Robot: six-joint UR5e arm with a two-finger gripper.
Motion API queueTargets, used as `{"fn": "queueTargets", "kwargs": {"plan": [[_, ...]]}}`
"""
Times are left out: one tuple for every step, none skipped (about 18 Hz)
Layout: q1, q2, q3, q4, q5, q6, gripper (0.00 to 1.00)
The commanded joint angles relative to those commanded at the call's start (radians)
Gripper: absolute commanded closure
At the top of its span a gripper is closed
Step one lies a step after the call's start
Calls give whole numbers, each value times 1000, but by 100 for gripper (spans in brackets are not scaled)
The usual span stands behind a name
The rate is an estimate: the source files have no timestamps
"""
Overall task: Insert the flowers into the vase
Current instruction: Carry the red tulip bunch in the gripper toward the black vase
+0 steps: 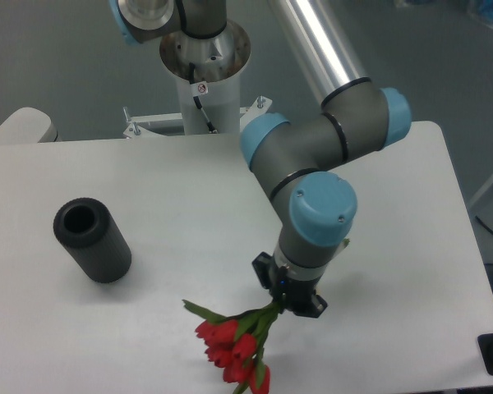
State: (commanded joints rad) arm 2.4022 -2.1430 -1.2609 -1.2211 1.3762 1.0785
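One arm reached over the white counter from a mount behind its far edge, its grey links and blue joint caps bending down toward the near side. The claw hung below the lowest blue cap, mostly hidden by the wrist above it, with only its dark body showing. It was clenched on the green stems of the flowers, gripping them partway along where they disappeared under the wrist.

From that hold the bunch trailed down and to the left of the picture, tilted rather than upright, with the red buds clustered at its low end near the front edge of the counter. A narrow green leaf stuck out to the left of the buds. Whether the buds touched the surface or hung just above it could not be told; a faint shadow lay under them.

The vase stood well apart from the flowers, on the left part of the counter. It was a dark matte cylinder with thick walls, seen from above at an angle, so that its round hole faced up and toward the back. Nothing was in the hole, and bare white surface lay between the vase and the claw.
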Motion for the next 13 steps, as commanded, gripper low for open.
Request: {"fn": "queueTargets", "kwargs": {"plan": [[0, 0, -3, 3, -29, -11, 91], [2, 2, -3, 3, -64, -15, 91], [5, 3, -3, 3, -97, -22, 91], [8, 3, -3, 3, -127, -32, 91], [11, 5, -5, 3, -155, -38, 92], [11, 5, -5, 3, -181, -38, 94], [14, 5, -5, 2, -201, -38, 94], [15, 5, -5, 2, -221, -40, 96], [17, 6, -5, 0, -239, -43, 97], [17, 8, -5, 0, -261, -51, 97], [17, 12, -5, 2, -279, -61, 97], [15, 14, -5, 2, -296, -72, 97], [15, 18, -6, 2, -322, -77, 97]]}}
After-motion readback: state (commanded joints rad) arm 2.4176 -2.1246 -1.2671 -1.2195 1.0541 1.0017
